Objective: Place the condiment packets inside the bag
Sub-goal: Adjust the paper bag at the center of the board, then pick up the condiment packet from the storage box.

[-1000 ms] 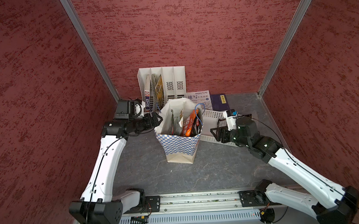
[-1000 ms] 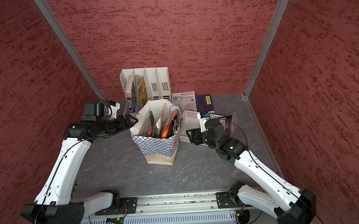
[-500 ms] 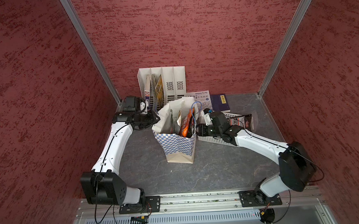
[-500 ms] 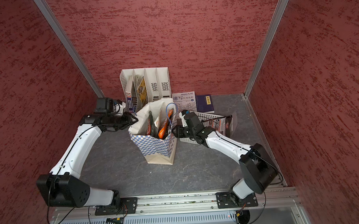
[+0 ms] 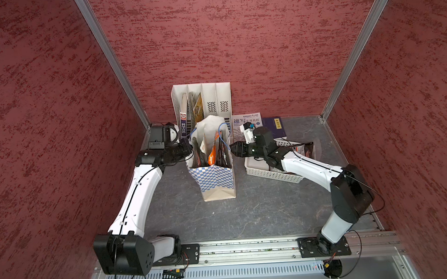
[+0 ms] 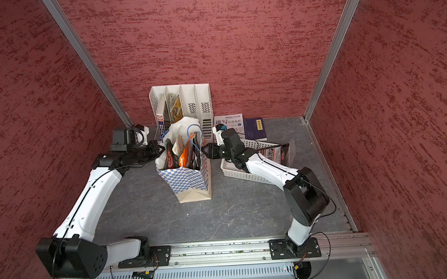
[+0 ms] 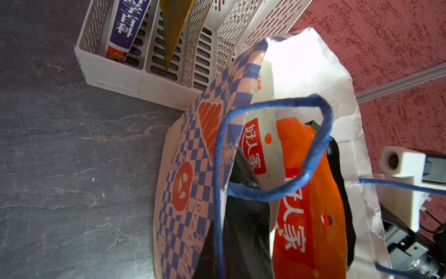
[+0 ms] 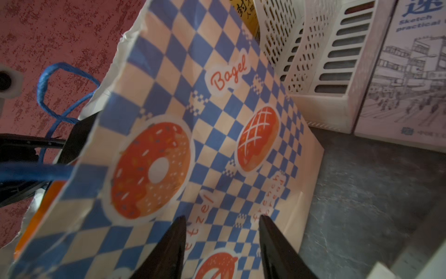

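Right wrist view showed right gripper [image 8: 222, 217] spread open beside the bag [image 8: 205, 108]; left gripper [image 5: 187, 148] was shut, so steadying the paper gently seemed wise.

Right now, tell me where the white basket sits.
In both top views the white basket lies on the robot's right, beside the checkered bag, under the right arm.

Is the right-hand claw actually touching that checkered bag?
Cannot tell. In a top view the right claw reaches the bag edge with no clear gap. The right wrist view shows open fingers before the paper, contact hidden.
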Action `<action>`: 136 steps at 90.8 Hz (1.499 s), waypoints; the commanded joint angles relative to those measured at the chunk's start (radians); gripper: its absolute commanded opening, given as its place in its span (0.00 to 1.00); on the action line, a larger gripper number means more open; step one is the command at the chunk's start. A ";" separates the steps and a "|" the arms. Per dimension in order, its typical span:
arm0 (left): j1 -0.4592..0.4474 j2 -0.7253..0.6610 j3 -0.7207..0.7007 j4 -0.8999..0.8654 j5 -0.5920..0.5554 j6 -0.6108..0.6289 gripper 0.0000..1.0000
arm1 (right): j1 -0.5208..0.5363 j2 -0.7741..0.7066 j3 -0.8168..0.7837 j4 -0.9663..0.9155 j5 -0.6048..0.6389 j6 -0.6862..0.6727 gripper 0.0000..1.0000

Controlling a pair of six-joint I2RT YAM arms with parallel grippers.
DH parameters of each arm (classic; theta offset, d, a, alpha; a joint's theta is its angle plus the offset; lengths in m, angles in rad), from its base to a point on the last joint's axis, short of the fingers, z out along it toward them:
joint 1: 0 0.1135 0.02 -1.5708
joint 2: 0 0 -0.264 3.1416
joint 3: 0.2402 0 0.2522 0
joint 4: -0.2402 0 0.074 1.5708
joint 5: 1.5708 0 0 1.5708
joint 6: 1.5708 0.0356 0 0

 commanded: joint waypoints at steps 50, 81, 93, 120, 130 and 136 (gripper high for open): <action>-0.074 -0.175 0.094 -0.046 -0.066 0.096 0.90 | -0.501 -0.646 -0.211 -0.788 0.375 -0.121 0.81; -0.363 -0.112 0.095 -0.048 -0.168 0.179 0.91 | -0.611 -0.507 -0.212 -0.637 0.271 -0.186 0.81; -0.365 -0.129 0.084 -0.068 -0.189 0.195 0.91 | -0.625 -0.432 -0.207 -0.614 0.271 -0.197 0.79; -0.365 -0.187 0.037 -0.077 -0.227 0.212 0.91 | -0.624 -0.381 -0.223 -0.550 0.228 -0.202 0.58; -0.365 -0.201 0.040 -0.081 -0.234 0.242 0.90 | -0.624 -0.420 -0.206 -0.549 0.225 -0.208 0.20; -0.364 -0.211 0.042 -0.090 -0.260 0.270 0.89 | -0.625 -0.455 -0.191 -0.553 0.227 -0.226 0.02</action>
